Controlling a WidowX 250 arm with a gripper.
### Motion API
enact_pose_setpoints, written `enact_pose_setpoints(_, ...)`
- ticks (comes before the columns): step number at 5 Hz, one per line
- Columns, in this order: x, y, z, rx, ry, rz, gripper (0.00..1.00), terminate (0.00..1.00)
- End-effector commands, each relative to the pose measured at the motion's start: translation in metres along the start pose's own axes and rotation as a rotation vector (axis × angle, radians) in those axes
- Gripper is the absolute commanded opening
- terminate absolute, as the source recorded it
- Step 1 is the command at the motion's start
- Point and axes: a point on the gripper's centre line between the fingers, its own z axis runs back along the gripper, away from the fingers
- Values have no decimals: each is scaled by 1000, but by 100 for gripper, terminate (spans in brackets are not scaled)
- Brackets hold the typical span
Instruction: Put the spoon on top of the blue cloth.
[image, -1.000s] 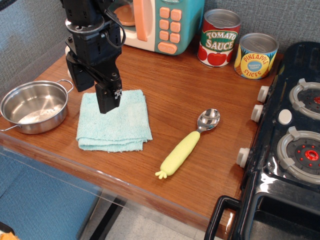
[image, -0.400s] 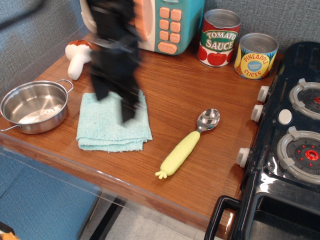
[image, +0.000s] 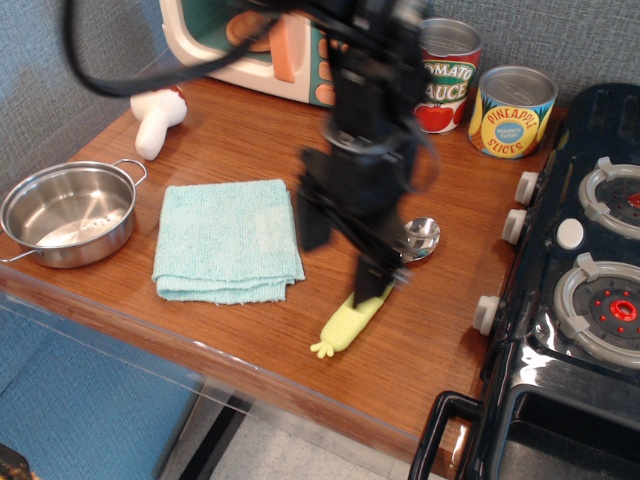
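The spoon lies on the wooden table right of centre. Its silver bowl (image: 421, 238) points to the back right, and its pale yellow-green handle (image: 340, 328) points to the front left. My gripper (image: 346, 246) is motion-blurred and hangs over the middle of the spoon, hiding part of the handle. Its two black fingers (image: 378, 272) stand apart, so it is open and holds nothing. The blue cloth (image: 228, 238) lies flat and bare to the left of the gripper.
A steel pot (image: 65, 212) sits at the left edge. A toy mushroom (image: 155, 118), a toy microwave (image: 290, 45), a tomato sauce can (image: 446, 75) and a pineapple can (image: 512, 110) stand at the back. A black toy stove (image: 580, 290) fills the right side.
My gripper has swung right from above the blue cloth to above the spoon. The cloth is now uncovered. The spoon and cloth have not moved.
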Motion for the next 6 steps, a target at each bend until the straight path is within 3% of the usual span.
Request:
enact_pose_setpoints(1,20,-28,-29,9,25,88,100,0)
enact_pose_setpoints(2,19,-29,-42,80,60,136,100,0)
enact_pose_setpoints(3,18,-24,-36,105,40,152,100,0)
enact_pose_setpoints(4,17,-21,-18,100,-18,148,100,0)
enact_pose_setpoints(5,16,-22,15,103,-123,141,100,0)
enact_pose_setpoints(6,10,-12,40,100,-185,173,100,0)
